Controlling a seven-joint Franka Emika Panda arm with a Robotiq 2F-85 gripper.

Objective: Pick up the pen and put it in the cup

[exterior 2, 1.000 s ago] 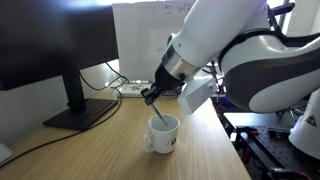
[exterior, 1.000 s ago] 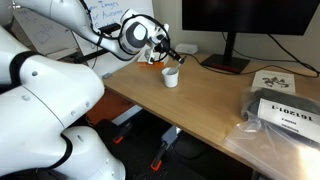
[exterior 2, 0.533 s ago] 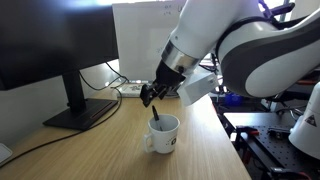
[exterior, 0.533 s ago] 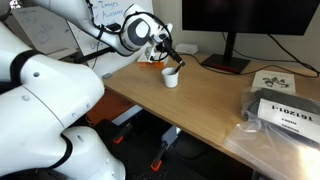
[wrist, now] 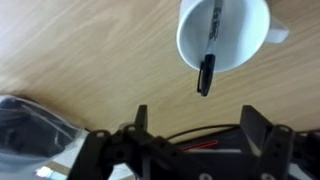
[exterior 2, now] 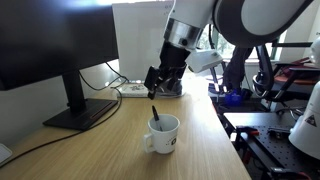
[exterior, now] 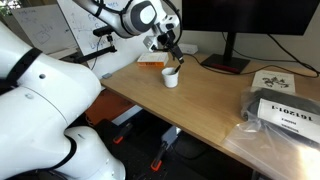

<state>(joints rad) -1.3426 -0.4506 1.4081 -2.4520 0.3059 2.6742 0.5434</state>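
While the pincer [wrist: 195, 128] hangs empty with its jaws wide apart, the white cup [wrist: 242, 38] on the wooden surface [wrist: 90, 50] holds the pen [wrist: 207, 60], a thin dark stick leaning over the rim at six o'clock. In an exterior view, a monitor stand [exterior 2: 78, 112] stands at nine o'clock of the cup.

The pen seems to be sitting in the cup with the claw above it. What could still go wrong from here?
The pen leans on the rim of the cup with its dark end poking out, so a bump might flip it out or tip the cup. The open gripper hangs just above; if it swings sideways too low, a finger could catch that end.
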